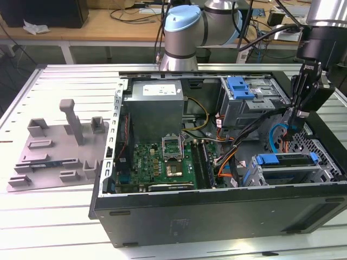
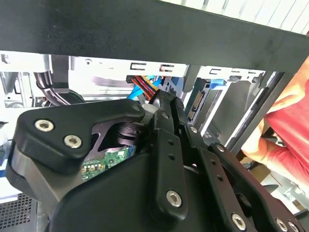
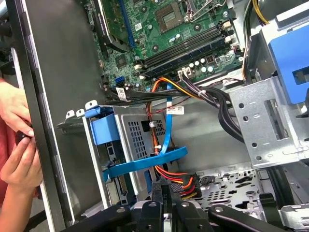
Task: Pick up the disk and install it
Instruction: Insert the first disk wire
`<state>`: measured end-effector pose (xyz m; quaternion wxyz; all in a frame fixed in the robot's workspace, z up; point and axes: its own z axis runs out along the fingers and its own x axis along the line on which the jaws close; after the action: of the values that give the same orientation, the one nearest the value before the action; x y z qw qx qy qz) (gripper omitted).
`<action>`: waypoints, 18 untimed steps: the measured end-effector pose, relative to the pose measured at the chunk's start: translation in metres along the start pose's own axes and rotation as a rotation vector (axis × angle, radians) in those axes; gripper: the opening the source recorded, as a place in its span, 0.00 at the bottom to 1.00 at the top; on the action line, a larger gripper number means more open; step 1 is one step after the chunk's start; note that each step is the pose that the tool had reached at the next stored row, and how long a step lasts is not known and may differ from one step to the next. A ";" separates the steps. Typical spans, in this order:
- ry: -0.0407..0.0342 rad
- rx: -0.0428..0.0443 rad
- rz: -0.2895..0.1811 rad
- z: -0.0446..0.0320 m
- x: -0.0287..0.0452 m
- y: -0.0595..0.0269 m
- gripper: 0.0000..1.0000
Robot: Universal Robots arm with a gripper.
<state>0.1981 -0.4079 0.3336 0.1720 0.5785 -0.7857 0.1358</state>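
You are working on a slotted metal desk point(image 1: 65, 216) with a cluttered wooden bench behind it. An open computer case point(image 1: 217, 216) lies on its side across the middle and right of the exterior view.

The disk point(image 1: 283, 169) is at the lower right of that view. It stands on edge in the drive cage point(image 1: 254, 174) inside the case, with its blue bracket point(image 1: 284, 158) along its upper edge. I judge it to be in its bay, but how fully it is seated cannot be told.

Your end effector point(image 1: 293, 125) hangs just above and behind the cage, pointing down. It is clenched, with something small, it seems, between its fingers. In the first wrist view it stands over an orange-and-red cable bundle point(image 3: 178, 182), and a flat blue cable point(image 3: 145, 163) curls just beside it. Black cables point(image 3: 217, 104) run past towards the motherboard point(image 1: 162, 162).

If the step in hand is seating the disk, as I judge it is:
- Work straight down on the bracket's edge, not on the cage wall, and keep the wrist upright so the disk does not cock in its rails.
- Keep clear of the blue cable and the orange bundle, since either could snag on a finger.
- Mind the person's hands point(image 3: 17, 159) against the case's outer wall, which are close to your working space.

At the left of the exterior view, a grey fixture tray point(image 1: 54, 146) lies well apart from all this.
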 end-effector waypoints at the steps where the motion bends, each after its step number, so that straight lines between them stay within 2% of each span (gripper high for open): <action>1: -0.0069 0.0017 0.001 -0.0005 0.0025 0.0003 0.17; 2: -0.0119 0.0032 0.002 -0.0016 0.0048 0.0007 0.17; 3: -0.0138 0.0046 0.002 -0.0026 0.0064 0.0011 0.17; 10: -0.0228 0.0160 0.008 -0.0083 0.0218 0.0050 0.17; 16: -0.0241 0.0174 0.009 0.0024 0.0448 0.0018 0.17; 18: -0.0276 0.0179 0.009 0.0046 0.0496 0.0013 0.17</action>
<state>0.1829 -0.4522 0.3506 0.1553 0.5783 -0.7893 0.1355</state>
